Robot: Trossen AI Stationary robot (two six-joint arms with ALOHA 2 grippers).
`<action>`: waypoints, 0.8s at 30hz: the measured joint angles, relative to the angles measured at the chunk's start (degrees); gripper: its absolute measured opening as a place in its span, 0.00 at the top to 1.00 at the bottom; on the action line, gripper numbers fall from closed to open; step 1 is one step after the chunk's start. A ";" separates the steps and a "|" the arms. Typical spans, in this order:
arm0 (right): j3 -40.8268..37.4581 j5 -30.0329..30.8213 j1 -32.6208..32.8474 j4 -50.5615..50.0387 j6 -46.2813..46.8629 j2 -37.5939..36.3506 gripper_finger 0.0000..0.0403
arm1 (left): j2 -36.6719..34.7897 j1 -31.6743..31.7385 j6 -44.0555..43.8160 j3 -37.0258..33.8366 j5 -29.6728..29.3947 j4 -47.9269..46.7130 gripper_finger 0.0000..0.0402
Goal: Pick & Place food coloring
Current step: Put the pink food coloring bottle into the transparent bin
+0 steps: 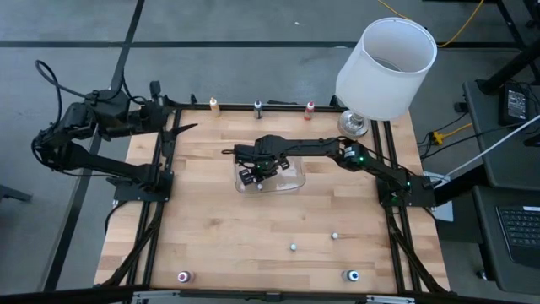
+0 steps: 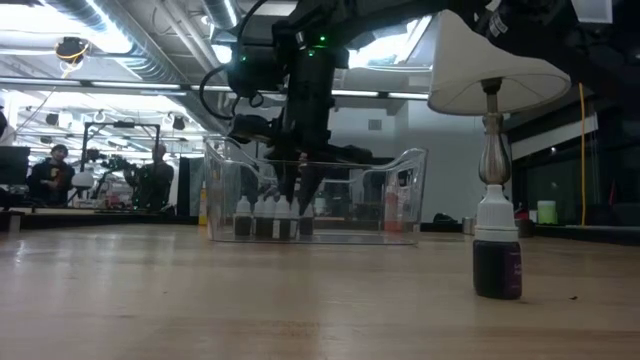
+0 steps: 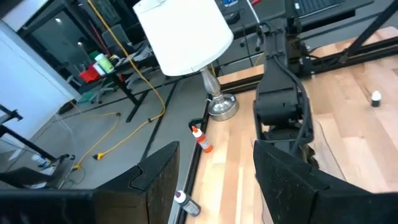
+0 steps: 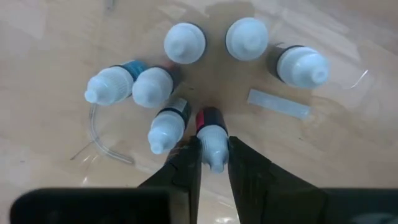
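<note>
Right wrist view: my right gripper (image 4: 213,163) clamps a red food coloring bottle (image 4: 212,135) inside the clear bin (image 1: 291,179), mid-table.

Held bottle (image 4: 211,134) colour mostly hidden.

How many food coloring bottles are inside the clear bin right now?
7 show in the right wrist view: one red-collared bottle between the right gripper fingers, one beside it, two together, and three in an arc. Others may lie outside that view.

Capped bottles (image 4: 186,42) clustered upright, seemingly.
</note>
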 joint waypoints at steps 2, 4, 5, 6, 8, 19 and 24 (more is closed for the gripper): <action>0.00 0.01 -0.10 0.28 -0.15 0.00 0.81 | 0.00 0.00 0.00 0.00 0.24 -0.30 0.50; -0.02 0.00 -0.12 0.52 -0.23 0.00 0.81 | 0.00 0.00 0.00 0.00 0.24 -0.61 0.49; -0.02 0.05 -0.12 0.81 -0.24 0.00 0.81 | 0.00 0.00 0.00 0.00 0.22 -0.62 0.50; -0.02 0.06 -0.12 1.04 -0.31 0.00 0.81 | 0.00 0.00 0.00 0.00 0.22 -0.65 0.50; -0.02 0.16 -0.12 1.60 -0.49 0.00 0.81 | 0.00 0.00 0.00 0.00 0.22 -0.73 0.50; -0.02 0.16 -0.40 0.87 -1.93 0.02 0.81 | 0.00 0.00 0.00 0.00 0.20 -0.95 0.50; -0.02 0.20 -0.38 0.79 -3.19 0.02 0.81 | 0.00 0.00 0.00 0.00 0.20 -1.18 0.50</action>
